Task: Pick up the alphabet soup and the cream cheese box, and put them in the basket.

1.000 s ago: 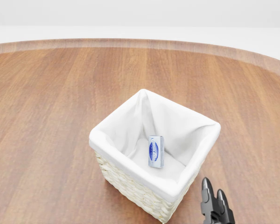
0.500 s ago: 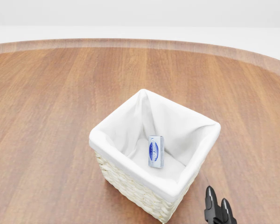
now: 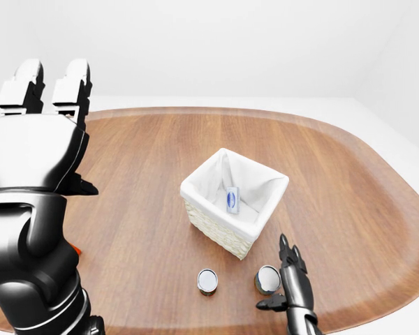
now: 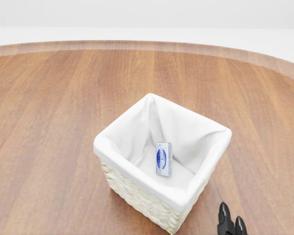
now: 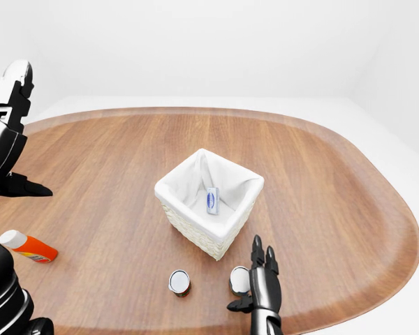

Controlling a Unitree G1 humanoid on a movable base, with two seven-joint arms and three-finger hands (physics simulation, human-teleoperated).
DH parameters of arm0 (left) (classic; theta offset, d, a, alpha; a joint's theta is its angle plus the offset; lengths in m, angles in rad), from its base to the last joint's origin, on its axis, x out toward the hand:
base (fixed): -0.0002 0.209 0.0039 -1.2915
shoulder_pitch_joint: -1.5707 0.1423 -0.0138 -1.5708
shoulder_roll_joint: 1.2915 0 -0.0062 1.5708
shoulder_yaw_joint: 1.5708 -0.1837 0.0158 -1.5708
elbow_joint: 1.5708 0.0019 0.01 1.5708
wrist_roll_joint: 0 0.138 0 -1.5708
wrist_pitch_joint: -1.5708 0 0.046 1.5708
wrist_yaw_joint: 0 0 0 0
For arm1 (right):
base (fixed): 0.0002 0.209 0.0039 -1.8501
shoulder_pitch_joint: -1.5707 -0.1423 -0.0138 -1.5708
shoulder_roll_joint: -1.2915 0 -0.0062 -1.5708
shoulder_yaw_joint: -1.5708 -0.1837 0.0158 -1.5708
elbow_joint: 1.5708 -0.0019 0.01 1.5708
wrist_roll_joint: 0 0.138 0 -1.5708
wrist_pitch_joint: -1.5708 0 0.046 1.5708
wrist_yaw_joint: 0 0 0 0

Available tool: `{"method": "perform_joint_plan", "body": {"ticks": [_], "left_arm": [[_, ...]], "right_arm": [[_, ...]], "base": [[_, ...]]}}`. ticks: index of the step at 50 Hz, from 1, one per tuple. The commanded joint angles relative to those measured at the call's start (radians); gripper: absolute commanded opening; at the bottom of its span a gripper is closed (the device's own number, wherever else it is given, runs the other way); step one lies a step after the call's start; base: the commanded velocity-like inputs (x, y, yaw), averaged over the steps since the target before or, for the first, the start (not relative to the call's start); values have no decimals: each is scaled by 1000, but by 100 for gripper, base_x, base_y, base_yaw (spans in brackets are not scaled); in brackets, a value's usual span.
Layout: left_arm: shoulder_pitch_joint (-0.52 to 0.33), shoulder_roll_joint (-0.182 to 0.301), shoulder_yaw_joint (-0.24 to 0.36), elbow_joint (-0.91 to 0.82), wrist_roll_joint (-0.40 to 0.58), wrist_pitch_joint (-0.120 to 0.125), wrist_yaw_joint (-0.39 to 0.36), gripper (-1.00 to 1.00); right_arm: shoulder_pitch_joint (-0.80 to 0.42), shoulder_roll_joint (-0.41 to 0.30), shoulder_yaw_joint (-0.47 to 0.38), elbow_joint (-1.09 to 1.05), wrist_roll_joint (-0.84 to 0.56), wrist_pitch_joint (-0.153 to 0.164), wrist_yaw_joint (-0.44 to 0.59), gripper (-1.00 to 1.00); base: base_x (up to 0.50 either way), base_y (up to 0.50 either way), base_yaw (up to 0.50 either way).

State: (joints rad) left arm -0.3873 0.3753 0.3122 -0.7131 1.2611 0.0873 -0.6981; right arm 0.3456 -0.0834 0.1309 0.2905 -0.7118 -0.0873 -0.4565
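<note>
The wicker basket (image 4: 137, 193) with a white cloth liner stands mid-table. The blue and white cream cheese box (image 4: 163, 158) stands inside it on the liner. Two small cans with silver lids stand on the table below the basket in the left-eye view, one to the left (image 3: 207, 281) and one to the right (image 3: 267, 279). I cannot read their labels, so I cannot tell which is the alphabet soup. My right hand (image 3: 288, 271) is open, fingers up, just right of the right can. Only its fingertips (image 4: 225, 215) show in the head view. My left hand (image 3: 49, 91) is raised at the far left, open and empty.
An orange bottle with a white cap (image 5: 28, 246) lies on the table at the left edge of the right-eye view. The oval wooden table (image 3: 335, 181) ends close below the cans, and its bare top spreads around the basket.
In the head view my right hand's fingertips have sunk toward the bottom edge. The basket and the box have not moved.
</note>
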Motion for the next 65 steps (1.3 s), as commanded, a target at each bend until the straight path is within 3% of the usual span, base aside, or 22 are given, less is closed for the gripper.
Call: {"method": "perform_joint_plan", "body": {"ticks": [1, 25, 33, 35, 36, 45, 51, 65], "left_arm": [[-3, 2, 1, -2, 3, 0, 0, 100], [6, -4, 0, -3, 9, 0, 0, 100], [8, -6, -1, 5, 8, 0, 0, 100], [9, -7, -1, 7, 6, 0, 0, 100], [10, -8, -2, 7, 6, 0, 0, 100], [16, -10, 0, 5, -3, 0, 0, 100], [20, -12, -2, 5, -11, 0, 0, 100], [13, -9, -2, -2, -2, 0, 0, 100]], "right_arm": [[-51, 6, -15, 121, -7, 0, -34, 100], [-89, 25, 14, 139, -23, 0, -32, 100], [-175, 22, 3, 310, -14, 0, -67, 100], [-185, 18, -2, 342, -18, 0, -67, -12], [-183, 18, -3, 342, -19, 0, -67, -100], [-196, 14, -19, 391, -18, 0, -67, -100], [-163, 22, -32, 307, -1, 0, -67, -100], [-203, 18, -112, 290, 83, 0, -67, -100]], "base": [[0, 0, 0], [0, 0, 0], [0, 0, 0], [0, 0, 0], [0, 0, 0], [0, 0, 0], [0, 0, 0], [0, 0, 0]]}}
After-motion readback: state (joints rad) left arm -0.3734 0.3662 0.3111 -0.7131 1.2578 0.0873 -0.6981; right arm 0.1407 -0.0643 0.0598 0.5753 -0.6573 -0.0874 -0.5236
